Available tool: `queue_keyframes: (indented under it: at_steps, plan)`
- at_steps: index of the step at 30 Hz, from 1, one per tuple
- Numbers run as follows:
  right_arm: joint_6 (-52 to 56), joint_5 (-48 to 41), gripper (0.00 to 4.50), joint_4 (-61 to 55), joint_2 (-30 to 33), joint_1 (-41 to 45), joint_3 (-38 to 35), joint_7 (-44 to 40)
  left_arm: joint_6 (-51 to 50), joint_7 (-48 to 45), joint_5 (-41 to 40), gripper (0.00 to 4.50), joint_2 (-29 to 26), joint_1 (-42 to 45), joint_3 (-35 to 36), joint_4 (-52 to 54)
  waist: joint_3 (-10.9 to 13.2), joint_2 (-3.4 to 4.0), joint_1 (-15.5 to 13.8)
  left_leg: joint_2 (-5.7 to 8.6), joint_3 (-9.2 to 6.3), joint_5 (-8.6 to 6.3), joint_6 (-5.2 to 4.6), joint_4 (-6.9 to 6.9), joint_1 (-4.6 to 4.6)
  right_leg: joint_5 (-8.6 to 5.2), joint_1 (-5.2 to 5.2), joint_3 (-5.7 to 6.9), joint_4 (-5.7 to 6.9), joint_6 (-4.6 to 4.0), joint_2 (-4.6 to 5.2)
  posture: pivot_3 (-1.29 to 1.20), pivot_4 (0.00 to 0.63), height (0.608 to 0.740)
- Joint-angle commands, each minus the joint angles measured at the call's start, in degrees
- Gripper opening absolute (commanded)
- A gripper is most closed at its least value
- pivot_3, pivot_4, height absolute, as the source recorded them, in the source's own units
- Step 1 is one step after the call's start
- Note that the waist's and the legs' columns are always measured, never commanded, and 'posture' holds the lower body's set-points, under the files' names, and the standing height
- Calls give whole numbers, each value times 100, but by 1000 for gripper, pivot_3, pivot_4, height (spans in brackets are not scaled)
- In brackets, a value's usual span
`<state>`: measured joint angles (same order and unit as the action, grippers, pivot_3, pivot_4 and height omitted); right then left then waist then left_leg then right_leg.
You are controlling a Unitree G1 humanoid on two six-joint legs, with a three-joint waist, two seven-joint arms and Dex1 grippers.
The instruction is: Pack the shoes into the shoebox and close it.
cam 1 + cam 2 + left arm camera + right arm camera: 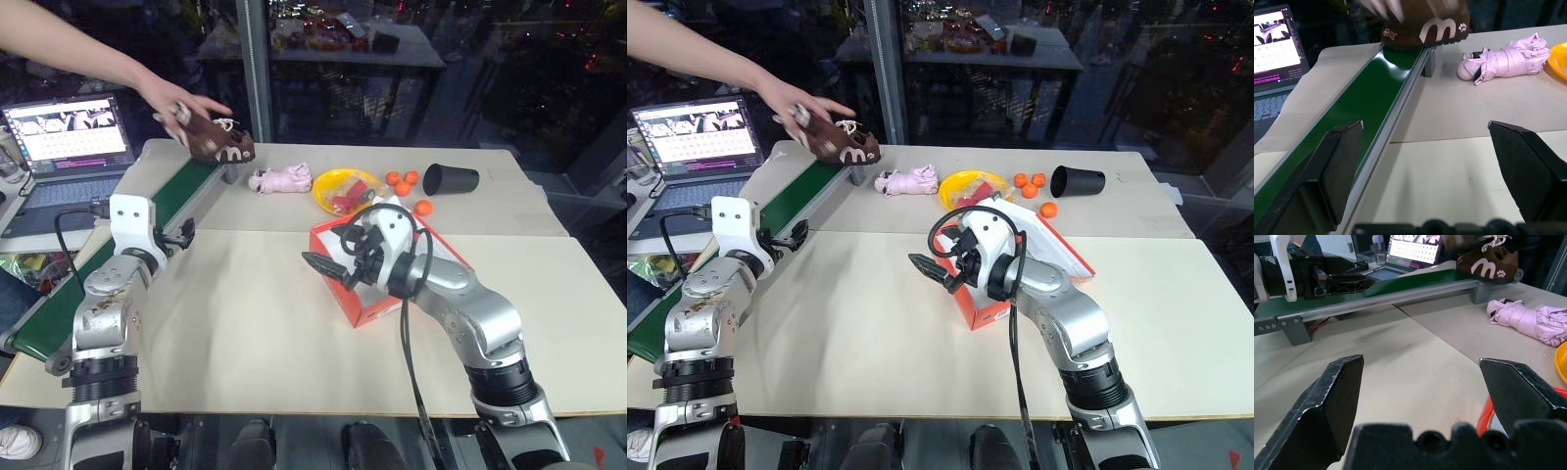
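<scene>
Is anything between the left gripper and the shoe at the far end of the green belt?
Nothing visible lies on the green belt between the open left gripper and the shoe. But a person's hand is on the shoe.

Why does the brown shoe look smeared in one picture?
In the left wrist view the person's hand is streaked with motion blur above the shoe on the green conveyor belt; in the left eye view both look sharper, under even indoor light.
</scene>
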<state>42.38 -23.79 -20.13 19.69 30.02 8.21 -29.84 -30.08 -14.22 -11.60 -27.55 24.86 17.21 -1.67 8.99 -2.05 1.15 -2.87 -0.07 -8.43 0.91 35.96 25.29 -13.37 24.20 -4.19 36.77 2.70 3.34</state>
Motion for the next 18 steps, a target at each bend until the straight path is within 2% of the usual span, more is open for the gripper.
queue_keyframes:
  at_steps: [1,18]
  plan:
    - [-8,-68,4500,-228,11,31,-93,-20,144,5,-14,4390,-92,-2,97,201,0,-1,-2,0,0,0,0,0,0,0,0,0,0,0,0,0,150,740]
    - [-45,-38,4500,-143,-28,81,-65,-70,136,18,3,4390,-105,-115,97,290,1,-1,-4,0,0,0,0,-1,0,-1,1,0,0,-1,0,0,150,740]
